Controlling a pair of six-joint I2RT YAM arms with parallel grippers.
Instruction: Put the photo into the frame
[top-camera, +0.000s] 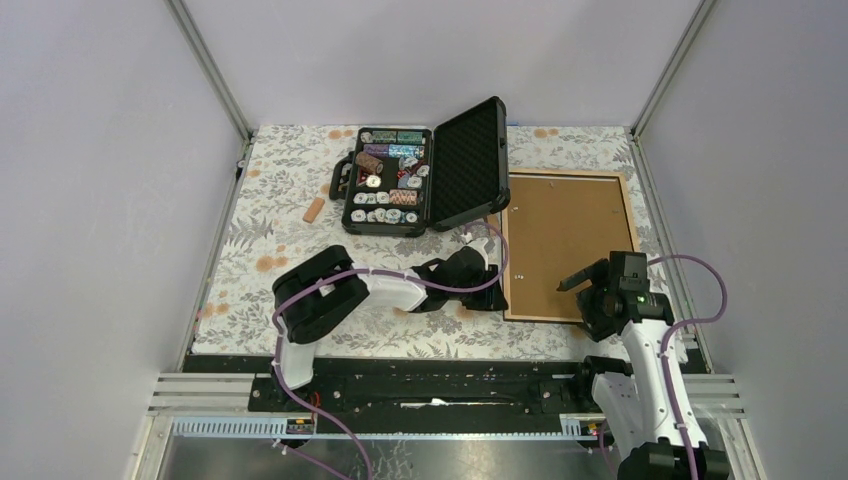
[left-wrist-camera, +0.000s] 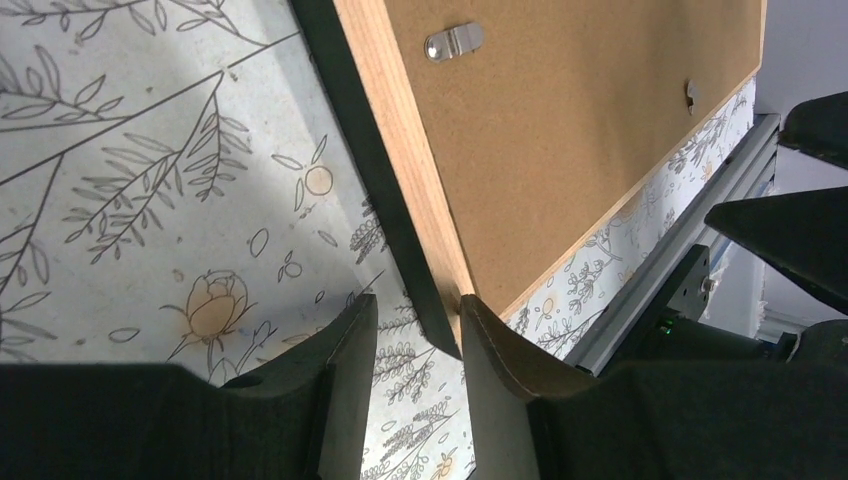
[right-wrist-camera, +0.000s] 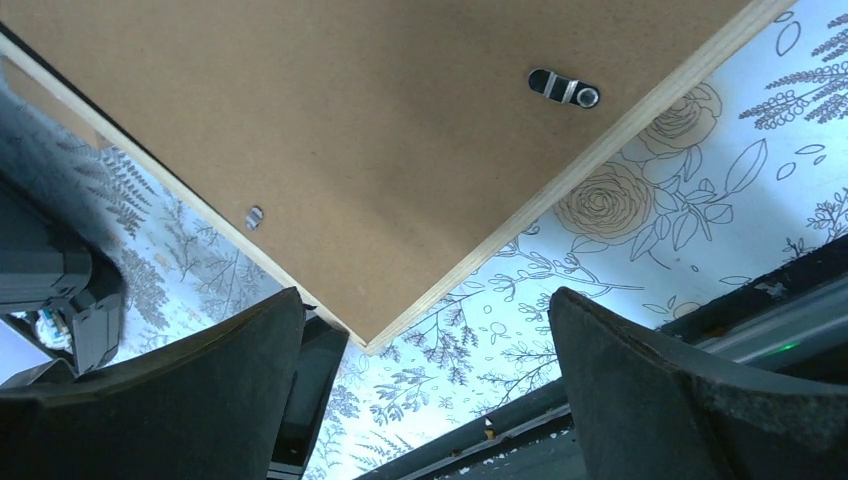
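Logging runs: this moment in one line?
rectangular light-wood frame, brown backing up; left gripper straddles its near-left corner; right gripper open above; photo unseen

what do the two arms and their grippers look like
Both arms have white links between bulky black joint housings: left arm, right arm. A purple cable runs along each. Each gripper is black with two broad, curved, matte fingers: left gripper, right gripper.

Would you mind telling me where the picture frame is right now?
From above, the frame lies back-up on the right side of the table, beside the open chip case; the left gripper straddles its near left corner.
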